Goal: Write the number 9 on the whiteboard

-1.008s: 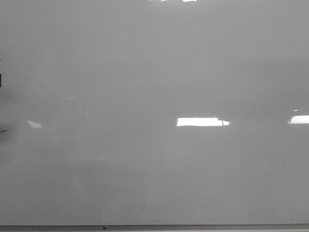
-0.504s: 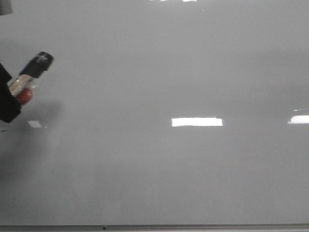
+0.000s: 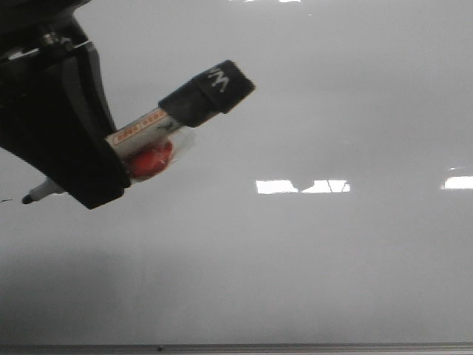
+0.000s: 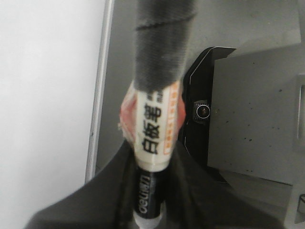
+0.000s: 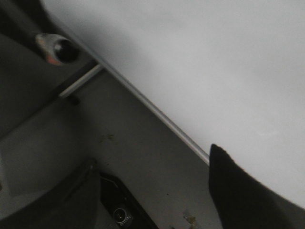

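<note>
The whiteboard (image 3: 310, 244) fills the front view as a glossy grey-white sheet, with a thin metal strip along the lower edge of the frame and bright rectangular reflections at mid-height right of centre and at the far right. No drawn digit shows on its surface in any view; the number 9 is not written. A small dark dash (image 3: 6, 200) sits at the far left edge at mid-height. The left gripper (image 3: 111, 159) occupies the upper left of the front view as a large black body, closed around a marker (image 3: 159, 122) that runs diagonally from lower left to upper right. The marker's black cap end (image 3: 211, 92), bearing white lettering, points to the upper centre of the frame; its pale labelled barrel carries a red patch under clear wrapping just beside the gripper. The marker's tip (image 3: 27, 198) emerges at the gripper's lower left, near the dash; whether it touches the board cannot be told. In the left wrist view the marker (image 4: 155, 119) stands at frame centre, clamped between dark fingers (image 4: 109, 191) at the bottom. In the right wrist view two dark fingers show wide apart at the lower left and lower right, the right one over the board's edge strip; the right gripper is open.
</note>
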Robot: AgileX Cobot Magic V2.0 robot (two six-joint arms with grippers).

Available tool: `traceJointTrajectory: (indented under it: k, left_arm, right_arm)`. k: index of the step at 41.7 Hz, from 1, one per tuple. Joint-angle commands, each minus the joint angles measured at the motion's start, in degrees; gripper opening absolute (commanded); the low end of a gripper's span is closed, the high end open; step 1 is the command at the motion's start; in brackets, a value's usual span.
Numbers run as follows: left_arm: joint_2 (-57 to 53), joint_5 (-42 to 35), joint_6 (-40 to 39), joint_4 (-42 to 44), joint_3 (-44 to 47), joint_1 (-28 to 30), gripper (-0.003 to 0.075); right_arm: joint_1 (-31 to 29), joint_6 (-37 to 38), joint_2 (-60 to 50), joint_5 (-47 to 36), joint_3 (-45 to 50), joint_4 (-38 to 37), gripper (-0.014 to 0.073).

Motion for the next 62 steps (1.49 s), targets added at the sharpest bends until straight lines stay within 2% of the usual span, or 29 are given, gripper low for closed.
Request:
traceJointTrajectory:
  k: [1, 11, 25, 28, 38, 41, 43, 47, 51, 55, 62]
  left_arm:
    - [-1.9, -0.59, 1.05, -1.97, -2.98, -2.62, -0.001]
    - [-1.9, -0.6, 1.05, -3.1, -4.39, -4.18, -0.001]
    - [-1.9, -0.82, 1.05, -4.28, -4.49, -4.18, -0.001]
    - [-1.9, -1.28, 1.05, -4.28, -4.49, -4.18, -0.001]
    - [-1.9, -3.74, 0.83, -4.56, -4.54, -4.18, -0.0001]
    - [-1.9, -4.15, 0.83, -4.56, -4.54, -4.18, 0.0062]
    - [-1.9, -4.4, 0.71, -4.56, -4.54, -4.18, 0.015]
    - [-1.9, -4.92, 0.71, -4.68, -4.54, -4.18, 0.0365]
    - [-1.9, -5.42, 0.71, -6.47, -4.54, -4.18, 0.0515]
    - [-1.9, -5.42, 0.71, -8.09, -4.63, -4.18, 0.0533]
    - [-1.9, -3.99, -6.65, -4.5, -4.63, -2.88, 0.044]
  right_arm:
    - [3.6, -8.52, 4.43, -1.11, -4.01, 8.38, 0.051]
    - [11.58, -18.58, 13.37, -4.35, -7.97, 16.16, 0.051]
    - [17.68, -20.34, 22.37, -7.24, -10.99, 17.9, 0.0497]
    - [17.68, -20.34, 23.51, -6.73, -11.26, 18.42, 0.0436]
    - [17.68, -20.34, 24.8, -5.69, -11.26, 18.51, 0.01]
    - [17.62, -20.34, 24.8, -5.69, -11.26, 18.51, -0.001]
    - [17.57, -20.34, 24.8, -6.0, -11.26, 18.51, -0.0065]
    - [17.57, -20.34, 24.8, -7.39, -11.26, 18.51, -0.006]
    - [17.15, -20.34, 24.64, -8.56, -11.2, 18.51, -0.006]
    - [15.75, -20.34, 23.95, -8.61, -10.95, 18.51, -0.006]
    - [10.32, -20.27, 20.97, -8.47, -7.71, 18.51, -0.006]
